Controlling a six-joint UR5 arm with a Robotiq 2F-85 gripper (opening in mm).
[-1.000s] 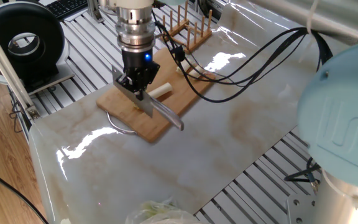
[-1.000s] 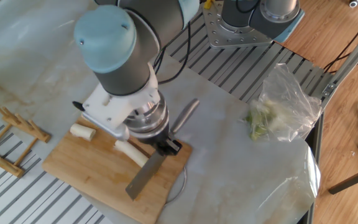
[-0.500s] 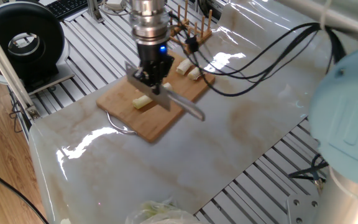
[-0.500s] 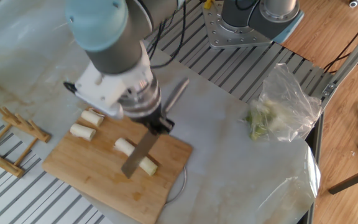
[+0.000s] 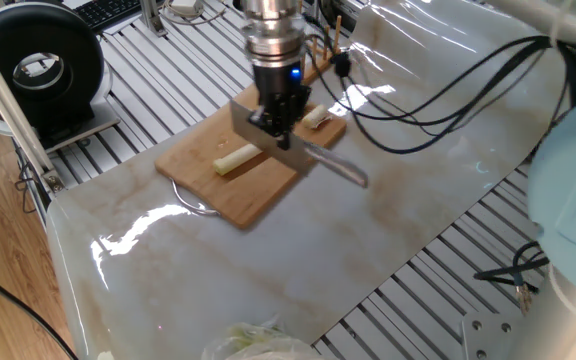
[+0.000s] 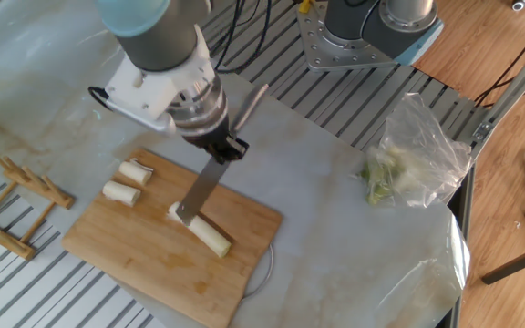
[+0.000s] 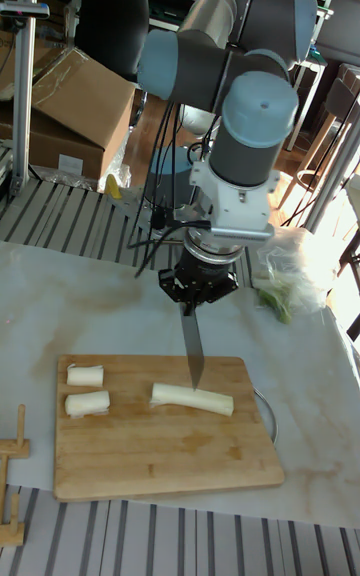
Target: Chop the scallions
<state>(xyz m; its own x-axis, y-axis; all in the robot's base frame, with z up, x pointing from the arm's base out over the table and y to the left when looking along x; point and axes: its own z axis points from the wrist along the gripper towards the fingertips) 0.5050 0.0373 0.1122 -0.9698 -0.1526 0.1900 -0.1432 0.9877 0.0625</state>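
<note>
Black two-finger claw (image 7: 200, 288) is clenched on the blade heel of a long steel knife (image 6: 199, 189), tip hanging just over one end of the pale cream scallion stalk (image 7: 192, 399) lying mid-way on the rectangular bamboo cutting board (image 7: 150, 461); two cut chunks (image 7: 85, 389) sit near the board's edge. Risk: stalk is round and unclamped, so an off-centre chop could roll it or flick a piece off the board. Board rests on a glossy marble-look table (image 5: 268, 270), workshop clutter behind.
</note>
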